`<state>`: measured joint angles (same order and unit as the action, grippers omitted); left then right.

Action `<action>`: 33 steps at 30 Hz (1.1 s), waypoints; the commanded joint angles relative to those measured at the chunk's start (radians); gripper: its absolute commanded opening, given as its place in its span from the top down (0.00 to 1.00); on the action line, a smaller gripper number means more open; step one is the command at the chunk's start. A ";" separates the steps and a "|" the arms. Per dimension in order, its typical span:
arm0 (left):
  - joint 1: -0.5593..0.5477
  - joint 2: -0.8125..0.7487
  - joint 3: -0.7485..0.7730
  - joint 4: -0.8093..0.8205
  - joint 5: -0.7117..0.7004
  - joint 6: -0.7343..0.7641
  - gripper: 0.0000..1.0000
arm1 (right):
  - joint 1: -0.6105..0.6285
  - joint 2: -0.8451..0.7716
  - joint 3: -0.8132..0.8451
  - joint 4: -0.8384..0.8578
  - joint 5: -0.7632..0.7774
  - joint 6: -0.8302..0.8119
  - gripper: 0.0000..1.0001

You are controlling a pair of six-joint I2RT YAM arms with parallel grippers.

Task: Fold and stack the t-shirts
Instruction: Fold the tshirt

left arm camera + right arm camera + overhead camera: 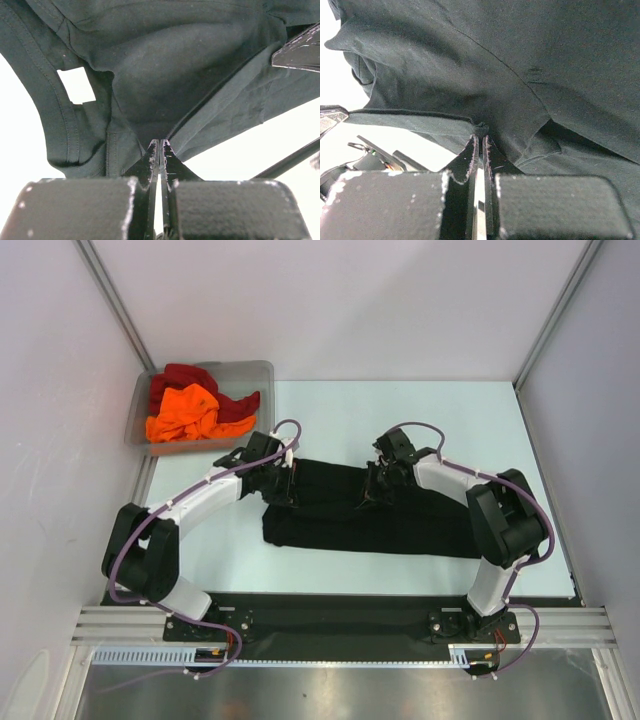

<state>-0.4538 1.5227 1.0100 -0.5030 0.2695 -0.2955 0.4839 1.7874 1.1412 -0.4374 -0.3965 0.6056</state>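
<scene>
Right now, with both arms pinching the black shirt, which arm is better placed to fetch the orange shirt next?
Probably left: the left fingers sit close to the grey bin holding the orange shirt, while the right fingers grip the black shirt farther from it.

One black t-shirt [370, 525] lies outside the single grey bin [256, 368], one orange t-shirt [185, 412] and one dark red t-shirt [180, 375] inside.
</scene>
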 commanded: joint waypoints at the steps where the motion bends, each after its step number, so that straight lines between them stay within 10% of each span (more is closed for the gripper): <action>1: -0.006 0.005 0.038 0.014 -0.019 0.021 1.00 | -0.005 -0.002 0.035 -0.009 0.015 -0.032 0.98; 10: -0.006 0.070 0.168 -0.014 0.026 -0.007 1.00 | -0.057 -0.014 0.077 -0.021 0.016 -0.056 0.99; 33: -0.039 -0.177 -0.106 0.021 0.138 -0.132 1.00 | -0.056 -0.057 -0.006 -0.012 -0.005 -0.047 0.98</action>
<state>-0.4870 1.4048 0.9131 -0.4881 0.3569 -0.3962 0.4328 1.7790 1.1397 -0.4515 -0.4274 0.5640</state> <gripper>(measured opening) 0.006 0.033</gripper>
